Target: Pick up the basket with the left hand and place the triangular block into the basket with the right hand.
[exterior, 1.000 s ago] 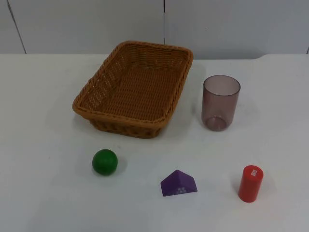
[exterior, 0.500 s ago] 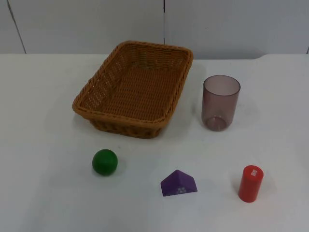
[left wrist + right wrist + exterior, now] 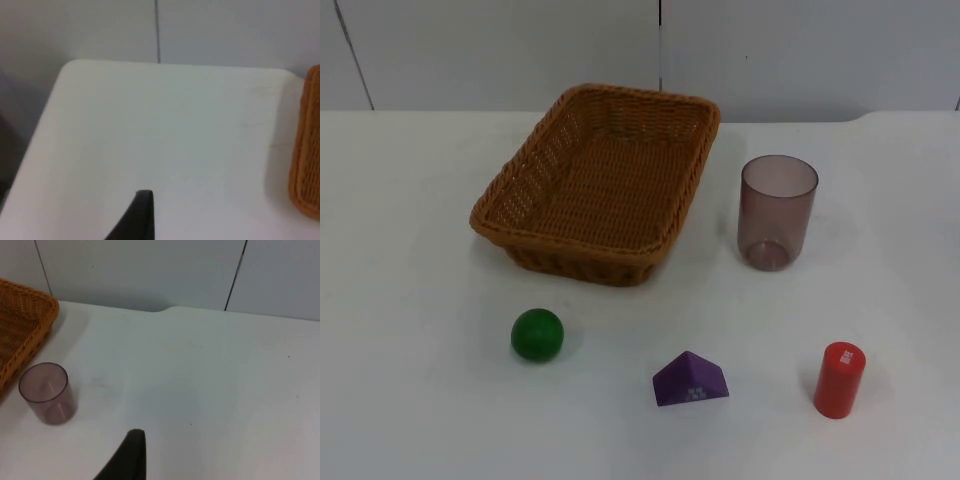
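An empty brown wicker basket (image 3: 582, 262) stands on the white table, left of centre toward the back. The purple triangular block (image 3: 690, 380) lies flat near the front edge, to the right of and in front of the basket. My left gripper (image 3: 141, 217) hovers over bare table to the left of the basket's edge (image 3: 307, 150). Over bare table to the right of the basket's corner (image 3: 22, 322) is my right gripper (image 3: 131, 455). Both arms are moving, away from the objects.
A clear purple-tinted cup (image 3: 778, 212) stands upright just right of the basket, also in the right wrist view (image 3: 47, 392). A green ball (image 3: 537, 334) sits in front of the basket. A red cylinder (image 3: 839, 379) stands right of the block.
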